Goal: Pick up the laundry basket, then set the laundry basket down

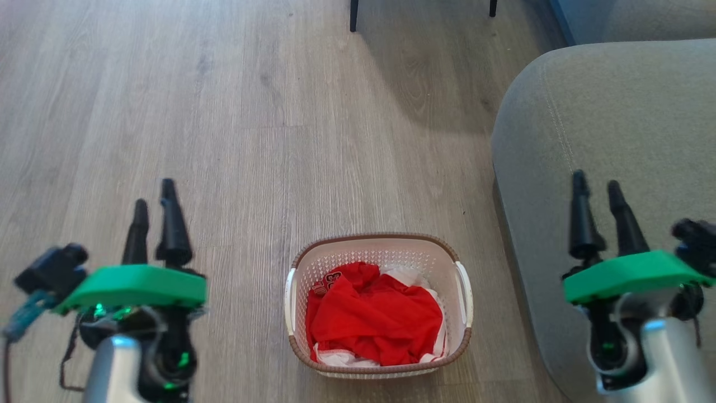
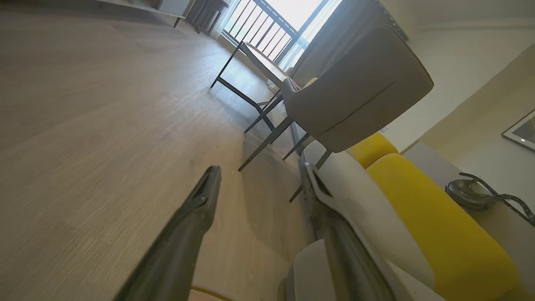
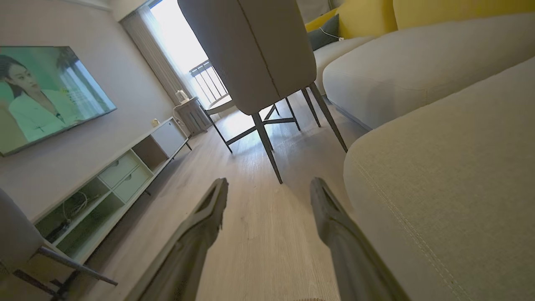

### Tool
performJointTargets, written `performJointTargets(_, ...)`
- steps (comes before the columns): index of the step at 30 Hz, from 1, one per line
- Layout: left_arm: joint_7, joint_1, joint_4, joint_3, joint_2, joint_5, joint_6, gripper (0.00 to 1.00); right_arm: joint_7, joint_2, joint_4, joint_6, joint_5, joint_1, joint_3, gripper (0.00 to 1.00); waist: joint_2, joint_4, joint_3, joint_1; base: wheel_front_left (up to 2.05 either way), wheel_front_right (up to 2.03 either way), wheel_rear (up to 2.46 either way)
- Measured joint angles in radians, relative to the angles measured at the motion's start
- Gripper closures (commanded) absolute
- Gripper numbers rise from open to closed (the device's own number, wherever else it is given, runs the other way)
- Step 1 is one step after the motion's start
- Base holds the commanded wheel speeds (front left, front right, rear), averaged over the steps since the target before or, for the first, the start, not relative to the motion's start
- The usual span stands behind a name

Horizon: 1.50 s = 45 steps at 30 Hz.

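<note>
Grey wood-plank floor (image 1: 224, 140). On it the basket (image 1: 391, 254) sits upright, low centre of the head view. A grey sofa (image 1: 615, 140) stands on the floor just right of the basket, with a narrow gap between them. Two dark chair legs (image 1: 353, 15) at the top edge, well apart from the basket. A low TV cabinet (image 3: 125, 171) stands on the floor along the wall, right wrist view.

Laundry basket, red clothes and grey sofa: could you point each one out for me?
laundry basket (image 1: 386, 253): head view, on its white perforated far wall.
red clothes (image 1: 375, 322): head view, on the middle of the red fabric.
grey sofa (image 1: 615, 112): head view, on its bare top surface.
</note>
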Motion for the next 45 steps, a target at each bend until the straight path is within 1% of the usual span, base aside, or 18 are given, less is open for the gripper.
performJointTargets(4,-0.012,0.000,-0.014,-0.071,0.000,0.117,0.026,0.00,-0.012,-0.003,-0.006,0.000,-0.093,-0.004,0.041,0.00,0.0000,0.000,-0.002,0.0000,0.00,0.00,0.00)
performJointTargets(7,-0.020,-0.002,-0.017,-0.128,0.006,0.209,0.065,0.00,-0.021,-0.009,-0.012,0.000,-0.154,-0.011,0.061,0.00,0.0000,0.000,-0.005,0.0000,0.00,0.00,0.00)
performJointTargets(10,-0.026,-0.015,-0.016,-0.210,0.043,0.285,0.128,0.00,-0.027,-0.016,-0.015,0.000,-0.210,-0.017,0.081,0.00,0.0000,-0.001,-0.005,0.0000,0.00,0.00,0.00)
performJointTargets(14,-0.040,-0.063,-0.009,-0.343,0.105,0.362,0.237,0.00,-0.039,-0.028,-0.015,0.000,-0.275,-0.017,0.102,0.00,0.0000,-0.002,-0.003,0.0000,0.00,0.00,0.00)
performJointTargets(17,-0.050,-0.093,0.012,-0.439,0.146,0.397,0.316,0.00,-0.048,-0.032,-0.015,0.000,-0.323,-0.017,0.116,0.00,0.0000,-0.002,-0.003,0.0000,0.00,0.00,0.00)
performJointTargets(20,-0.057,-0.107,0.042,-0.514,0.171,0.404,0.372,0.00,-0.057,-0.034,-0.016,0.000,-0.370,-0.017,0.129,0.00,0.0000,-0.002,-0.004,0.0000,0.00,0.00,0.00)
performJointTargets(22,-0.061,-0.118,0.044,-0.561,0.189,0.429,0.405,0.00,-0.062,-0.034,-0.012,0.000,-0.393,-0.017,0.130,0.00,0.0000,-0.003,-0.004,0.0000,0.00,0.00,0.00)
performJointTargets(23,-0.061,-0.118,0.044,-0.561,0.189,0.429,0.405,0.00,-0.062,-0.034,-0.012,0.000,-0.393,-0.017,0.130,0.00,0.0000,-0.003,-0.004,0.0000,0.00,0.00,0.00)
performJointTargets(25,-0.067,-0.143,0.040,-0.600,0.201,0.444,0.444,0.00,-0.068,-0.033,-0.012,0.000,-0.426,-0.018,0.128,0.00,0.0000,-0.004,-0.002,0.0000,0.00,0.00,0.00)
performJointTargets(29,-0.078,-0.178,0.035,-0.640,0.208,0.445,0.496,0.00,-0.080,-0.033,-0.026,0.000,-0.481,-0.020,0.129,0.00,0.0000,-0.005,0.003,0.0000,0.00,0.00,0.00)
performJointTargets(34,-0.097,-0.180,-0.001,-0.641,0.208,0.455,0.508,0.00,-0.092,-0.031,-0.060,0.000,-0.539,-0.036,0.134,0.00,0.0000,-0.005,0.010,0.0000,0.00,0.00,0.00)
performJointTargets(36,-0.102,-0.180,-0.038,-0.634,0.203,0.455,0.491,0.00,-0.101,-0.030,-0.076,0.000,-0.560,-0.045,0.137,0.00,0.0000,-0.006,0.014,0.0000,0.00,0.00,0.00)
performJointTargets(38,-0.109,-0.179,-0.074,-0.595,0.187,0.455,0.468,0.00,-0.107,-0.029,-0.088,0.000,-0.573,-0.050,0.137,0.00,0.0000,-0.006,0.017,0.0000,0.00,0.00,0.00)
performJointTargets(39,-0.110,-0.179,-0.088,-0.572,0.179,0.455,0.448,0.00,-0.111,-0.029,-0.094,0.000,-0.582,-0.053,0.137,0.00,0.0000,-0.006,0.018,0.0000,0.00,0.00,0.00)
performJointTargets(40,-0.119,-0.172,-0.093,-0.522,0.157,0.454,0.400,0.00,-0.117,-0.028,-0.103,0.000,-0.597,-0.056,0.137,0.00,0.0000,-0.005,0.019,0.0000,0.00,0.00,0.00)
performJointTargets(41,-0.119,-0.162,-0.089,-0.489,0.142,0.450,0.369,0.00,-0.121,-0.028,-0.103,0.000,-0.604,-0.056,0.137,0.00,0.0000,-0.005,0.019,0.0000,0.00,0.00,0.00)
performJointTargets(43,-0.128,-0.132,-0.071,-0.435,0.113,0.451,0.294,0.00,-0.126,-0.026,-0.089,0.000,-0.608,-0.055,0.137,0.00,0.0000,-0.004,0.019,0.0000,0.00,0.00,0.00)
performJointTargets(45,-0.129,-0.101,-0.047,-0.386,0.087,0.475,0.231,0.00,-0.132,-0.025,-0.068,0.000,-0.602,-0.054,0.138,0.00,0.0000,-0.003,0.018,0.0000,0.00,0.00,0.00)
